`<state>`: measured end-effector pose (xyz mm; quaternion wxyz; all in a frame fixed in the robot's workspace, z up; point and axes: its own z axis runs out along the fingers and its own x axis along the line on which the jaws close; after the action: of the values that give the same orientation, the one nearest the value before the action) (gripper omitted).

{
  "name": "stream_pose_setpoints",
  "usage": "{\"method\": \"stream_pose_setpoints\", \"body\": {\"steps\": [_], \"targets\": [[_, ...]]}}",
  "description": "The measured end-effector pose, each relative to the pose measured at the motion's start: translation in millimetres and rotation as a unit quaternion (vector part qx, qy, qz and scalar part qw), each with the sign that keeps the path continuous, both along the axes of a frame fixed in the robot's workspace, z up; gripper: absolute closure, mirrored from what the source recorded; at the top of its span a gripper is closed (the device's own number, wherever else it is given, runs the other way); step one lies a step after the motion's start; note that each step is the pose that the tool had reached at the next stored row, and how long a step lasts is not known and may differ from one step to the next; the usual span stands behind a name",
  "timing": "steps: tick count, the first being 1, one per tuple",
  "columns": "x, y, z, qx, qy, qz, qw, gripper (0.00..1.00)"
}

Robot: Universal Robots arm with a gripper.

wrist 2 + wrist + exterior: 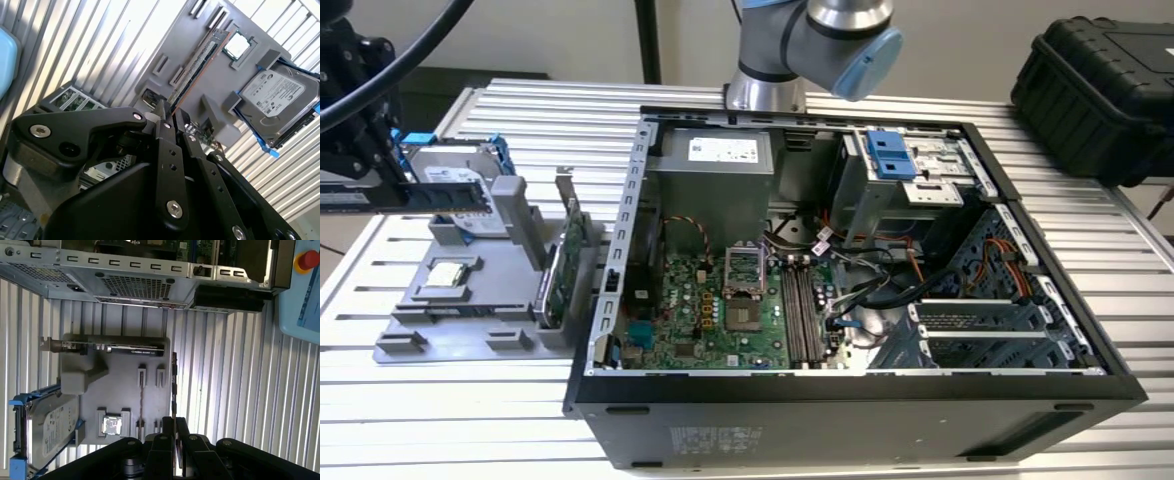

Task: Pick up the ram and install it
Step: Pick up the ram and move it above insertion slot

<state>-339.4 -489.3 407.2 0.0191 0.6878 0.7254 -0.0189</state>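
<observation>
Bluish-green, long, thin circuit-board ram [199, 67] was pinched edge-on between my black gripper's [167, 112] closed fingers above the grey moulded tray [120, 385]; I judged this grip left its contact edge free.

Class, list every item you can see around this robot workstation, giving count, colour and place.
computer case: 1, black, open, mid-table
fixture tray: 1, grey, exterior view's left of case
hard drive: 1, silver with blue brackets, on tray
processor chip: 1, silver, on tray
expansion card: 1, green, upright on tray
ram: 2, one bluish-green, in gripper, one on tray
carrying case: 1, black, exterior view's right
table: 1, silver, slatted
arm: 1, grey-blue, beyond case
gripper: 1, black, shut on ram
</observation>
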Motion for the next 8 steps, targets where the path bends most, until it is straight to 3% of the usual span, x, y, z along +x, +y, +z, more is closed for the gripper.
{"method": "stream_pose_setpoints", "body": {"steps": [8], "targets": [[6.5,0.0,0.8,0.0000,0.0001,0.000,1.0000,1.00]]}}
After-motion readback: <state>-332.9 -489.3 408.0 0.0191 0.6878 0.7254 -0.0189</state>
